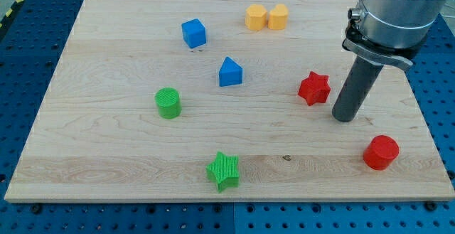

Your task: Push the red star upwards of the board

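The red star (314,88) lies on the wooden board (106,163) at the view's right, about mid-height. My tip (344,117) rests on the board just to the right of the star and a little below it, with a small gap between them. The dark rod rises from the tip up toward the view's top right.
A red cylinder (381,152) sits below and right of the tip. A blue triangular block (229,72) and a blue cube (193,33) lie left of the star. Two yellow blocks (266,17) sit near the top edge. A green cylinder (168,103) and a green star (224,170) lie lower left.
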Tool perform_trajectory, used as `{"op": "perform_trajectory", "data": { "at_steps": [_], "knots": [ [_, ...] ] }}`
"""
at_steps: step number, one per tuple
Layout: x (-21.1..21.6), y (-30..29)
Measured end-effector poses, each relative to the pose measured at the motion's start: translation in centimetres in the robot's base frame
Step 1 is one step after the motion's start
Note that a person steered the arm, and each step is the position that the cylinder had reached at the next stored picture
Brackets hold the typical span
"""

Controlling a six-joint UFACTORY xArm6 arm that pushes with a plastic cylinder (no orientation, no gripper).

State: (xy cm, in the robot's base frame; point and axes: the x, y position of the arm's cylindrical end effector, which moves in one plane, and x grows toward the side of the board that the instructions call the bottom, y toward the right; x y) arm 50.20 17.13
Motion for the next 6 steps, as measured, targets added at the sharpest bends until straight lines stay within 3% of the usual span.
{"op": "perform_trajectory", "data": {
  "at_steps": [6],
  "knots": [
    [-2.5, -4.2]
  ]
}}
